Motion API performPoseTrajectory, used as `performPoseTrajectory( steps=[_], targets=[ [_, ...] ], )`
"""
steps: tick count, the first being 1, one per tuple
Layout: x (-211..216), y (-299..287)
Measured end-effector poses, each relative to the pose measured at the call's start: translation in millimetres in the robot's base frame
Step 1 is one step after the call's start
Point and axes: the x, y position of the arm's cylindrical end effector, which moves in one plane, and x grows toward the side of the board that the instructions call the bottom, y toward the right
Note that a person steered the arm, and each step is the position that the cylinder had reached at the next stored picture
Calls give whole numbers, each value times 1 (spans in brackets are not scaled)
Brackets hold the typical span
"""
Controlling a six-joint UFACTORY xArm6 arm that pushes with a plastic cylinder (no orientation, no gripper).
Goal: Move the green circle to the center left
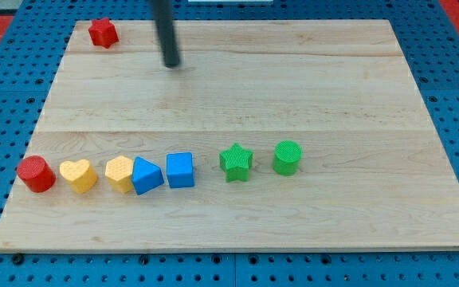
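Observation:
The green circle (288, 157) stands on the wooden board (237, 96) right of centre, in the lower half. A green star (236, 162) sits just to its left, apart from it. My tip (171, 64) is near the view's top, left of centre, far above and left of the green circle, touching no block.
A row lies along the lower left: red circle (35, 174), yellow heart (79, 174), yellow block (119, 172), blue triangle (147, 175), blue cube (180, 169). A red block (103, 33) sits at the top left corner. Blue pegboard (453, 48) surrounds the board.

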Motion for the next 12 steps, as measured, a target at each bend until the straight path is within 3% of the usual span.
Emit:
performPoseTrajectory(
  steps=[1, 2, 4, 5, 6, 8, 9, 10, 11, 12],
  targets=[
    [46, 126],
    [101, 189],
    [108, 195],
    [142, 193],
    [216, 192],
    [119, 79],
    [122, 93],
    [132, 145],
    [165, 120],
    [164, 59]
  ],
)
